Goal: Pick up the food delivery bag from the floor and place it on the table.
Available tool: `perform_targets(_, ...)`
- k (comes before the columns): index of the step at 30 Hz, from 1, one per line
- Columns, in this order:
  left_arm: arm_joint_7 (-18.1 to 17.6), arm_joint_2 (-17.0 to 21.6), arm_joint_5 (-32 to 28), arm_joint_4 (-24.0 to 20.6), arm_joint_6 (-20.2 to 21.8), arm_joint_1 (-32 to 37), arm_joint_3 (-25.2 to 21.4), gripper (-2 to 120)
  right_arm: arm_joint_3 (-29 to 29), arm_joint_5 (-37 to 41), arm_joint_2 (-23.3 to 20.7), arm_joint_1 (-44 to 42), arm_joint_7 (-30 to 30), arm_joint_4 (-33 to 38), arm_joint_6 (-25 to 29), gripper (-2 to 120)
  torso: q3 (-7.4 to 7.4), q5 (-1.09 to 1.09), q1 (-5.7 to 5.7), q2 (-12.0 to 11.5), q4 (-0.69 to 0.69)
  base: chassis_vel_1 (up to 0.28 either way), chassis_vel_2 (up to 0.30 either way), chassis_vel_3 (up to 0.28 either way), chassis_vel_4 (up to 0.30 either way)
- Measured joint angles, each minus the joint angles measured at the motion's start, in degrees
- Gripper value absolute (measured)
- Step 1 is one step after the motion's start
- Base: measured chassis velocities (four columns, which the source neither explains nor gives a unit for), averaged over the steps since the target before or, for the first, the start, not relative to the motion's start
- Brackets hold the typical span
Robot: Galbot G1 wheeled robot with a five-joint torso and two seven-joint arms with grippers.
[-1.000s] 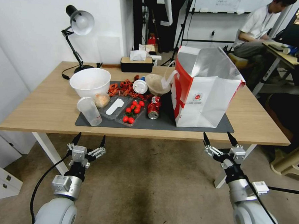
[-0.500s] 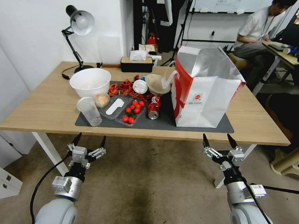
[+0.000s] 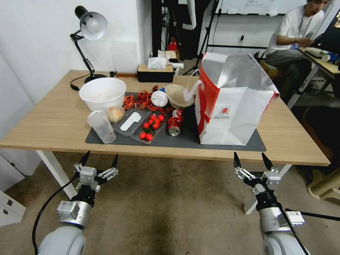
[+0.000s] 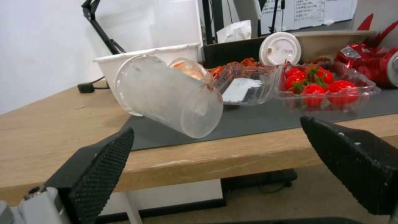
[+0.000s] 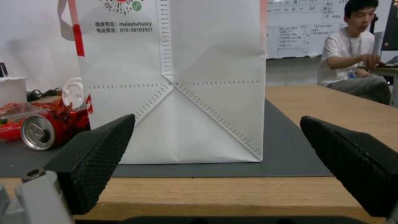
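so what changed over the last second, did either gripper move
Barely. The right gripper slid slightly lower and rightward in the head view, and the left gripper drifted slightly leftward; both are open, below the table's near edge. The white paper food delivery bag with red sides stayed standing on the dark grey mat.
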Motion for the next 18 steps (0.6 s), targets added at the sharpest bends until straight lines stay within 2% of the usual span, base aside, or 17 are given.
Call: perform_targets(18, -0.03, 0.01, 0.07, 0.00, 0.06, 0.00, 0.05, 100, 0.01, 0.10, -0.04, 0.01, 0.03, 0.09, 0.00, 100, 0.00, 0.00, 0.00, 0.00, 0.00, 0.000, 0.000, 0.000, 0.000)
